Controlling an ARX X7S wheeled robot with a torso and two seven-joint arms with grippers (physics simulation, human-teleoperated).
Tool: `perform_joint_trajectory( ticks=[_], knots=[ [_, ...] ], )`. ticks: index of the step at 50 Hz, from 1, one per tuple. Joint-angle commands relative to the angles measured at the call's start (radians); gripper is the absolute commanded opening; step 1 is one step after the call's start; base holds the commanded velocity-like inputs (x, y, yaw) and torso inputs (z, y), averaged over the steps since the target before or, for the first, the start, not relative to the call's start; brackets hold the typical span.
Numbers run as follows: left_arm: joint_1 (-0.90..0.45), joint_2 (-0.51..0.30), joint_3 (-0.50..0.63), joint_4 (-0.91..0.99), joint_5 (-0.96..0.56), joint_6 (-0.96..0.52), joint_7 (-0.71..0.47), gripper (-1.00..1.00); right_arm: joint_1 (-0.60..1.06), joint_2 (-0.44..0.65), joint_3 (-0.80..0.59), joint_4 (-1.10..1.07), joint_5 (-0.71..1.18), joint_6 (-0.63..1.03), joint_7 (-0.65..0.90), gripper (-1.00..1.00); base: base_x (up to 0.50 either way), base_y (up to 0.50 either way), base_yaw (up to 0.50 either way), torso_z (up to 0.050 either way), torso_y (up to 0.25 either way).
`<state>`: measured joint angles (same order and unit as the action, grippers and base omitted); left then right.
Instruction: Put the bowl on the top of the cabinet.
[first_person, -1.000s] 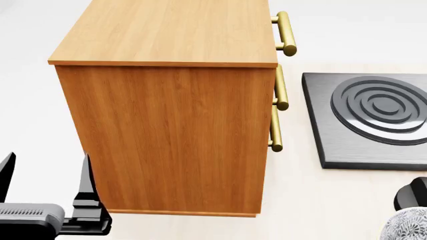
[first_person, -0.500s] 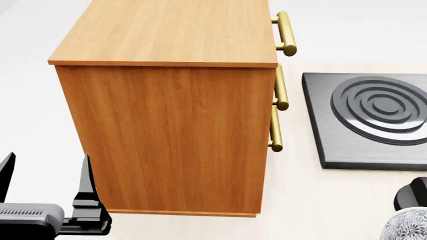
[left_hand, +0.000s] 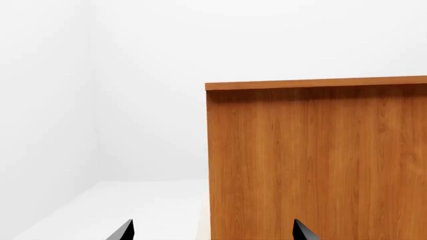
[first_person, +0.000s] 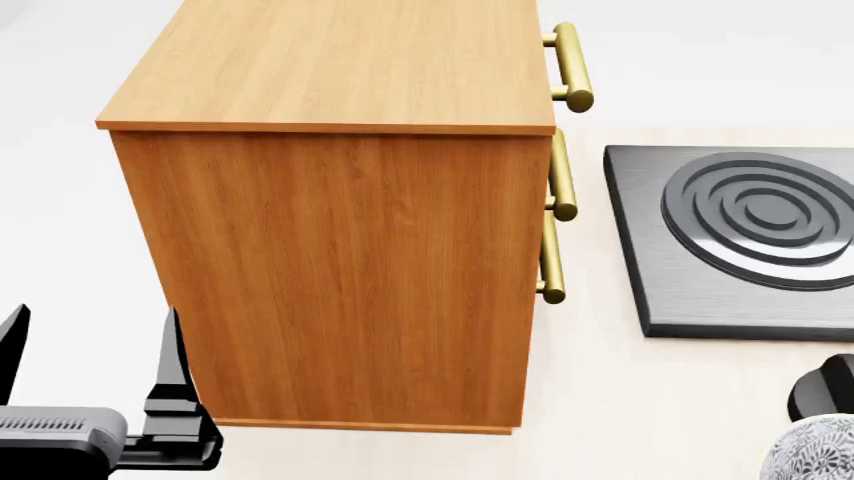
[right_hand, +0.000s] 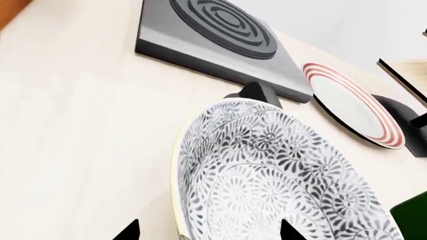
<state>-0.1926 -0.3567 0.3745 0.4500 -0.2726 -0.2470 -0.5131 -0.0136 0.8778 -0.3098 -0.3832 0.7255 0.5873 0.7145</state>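
Observation:
The bowl (right_hand: 280, 180), white with a dark leaf pattern, fills the right wrist view. It stands tilted on its edge, with a black prop (right_hand: 257, 92) behind it. My right gripper (right_hand: 208, 231) is open, and the bowl's cream rim lies between its two fingertips. In the head view only a piece of the bowl (first_person: 814, 452) shows at the bottom right corner. The orange-brown cabinet (first_person: 334, 260) stands in the middle, its flat top bare. My left gripper (first_person: 91, 345) is open and empty, low beside the cabinet's side wall (left_hand: 320, 160).
A dark grey slab with raised rings (first_person: 747, 235) lies right of the cabinet, past its brass handles (first_person: 561, 215). A white plate with red rim stripes (right_hand: 353, 107) leans on a black stand. A pale wood edge (right_hand: 400, 75) and something green (right_hand: 410, 220) show beyond.

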Motion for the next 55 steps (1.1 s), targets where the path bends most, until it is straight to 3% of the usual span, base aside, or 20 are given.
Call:
perform_joint_trajectory(
  ticks=[1,24,25,43,55],
  knots=[
    [-0.001,-0.001,0.001,-0.005,-0.002,0.004,-0.001,1.00,0.009,-0.007,-0.005,0.013,-0.005,0.000,-0.005,1.00,0.00,0.00,0.00,0.000,0.000],
    [-0.003,-0.004,0.005,-0.009,-0.005,0.006,-0.006,1.00,0.026,-0.026,-0.022,0.056,-0.026,-0.008,-0.018,1.00,0.00,0.00,0.00,0.000,0.000],
    [-0.002,-0.004,0.005,-0.010,-0.004,0.008,-0.006,1.00,0.026,-0.027,-0.022,0.057,-0.032,-0.010,-0.012,-1.00,0.00,0.00,0.00,0.000,0.000],
    [0.000,-0.007,0.006,-0.011,-0.008,0.012,-0.011,1.00,0.021,-0.020,-0.022,0.032,-0.029,-0.009,-0.012,-1.00,0.00,0.00,0.00,0.000,0.000],
    [0.002,-0.009,0.007,-0.011,-0.010,0.016,-0.013,1.00,0.087,0.041,0.034,-0.145,0.061,0.096,0.053,-1.00,0.00,0.00,0.00,0.000,0.000]
  ],
)
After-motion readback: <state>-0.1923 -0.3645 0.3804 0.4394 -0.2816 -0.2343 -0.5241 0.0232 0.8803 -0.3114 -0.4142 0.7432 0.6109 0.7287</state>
